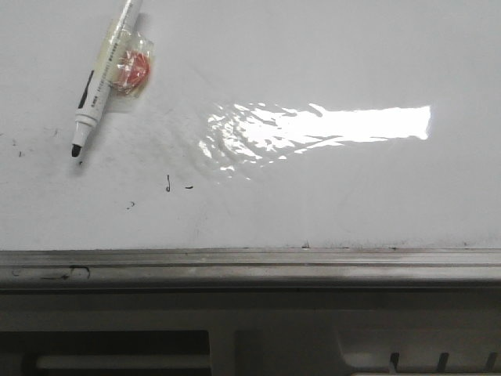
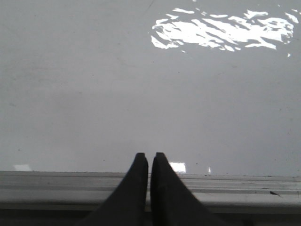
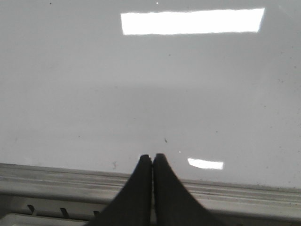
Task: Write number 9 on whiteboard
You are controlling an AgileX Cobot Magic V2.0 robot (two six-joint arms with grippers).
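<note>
The whiteboard (image 1: 337, 196) fills the front view, glossy white with a bright glare patch. No number 9 stroke shows on it, only tiny black specks and dashes (image 1: 167, 185). A white marker (image 1: 106, 74) with a black uncapped tip lies on the board at the far left, tip pointing toward me. Neither gripper shows in the front view. In the left wrist view my left gripper (image 2: 149, 155) is shut and empty over the board's near rail (image 2: 235, 186). In the right wrist view my right gripper (image 3: 152, 156) is shut and empty over the same rail (image 3: 244, 195).
A small red object in clear wrapping (image 1: 135, 69) lies touching the marker's right side. The grey metal rail (image 1: 235, 262) runs along the board's near edge, with a pale ledge (image 1: 274, 345) below it.
</note>
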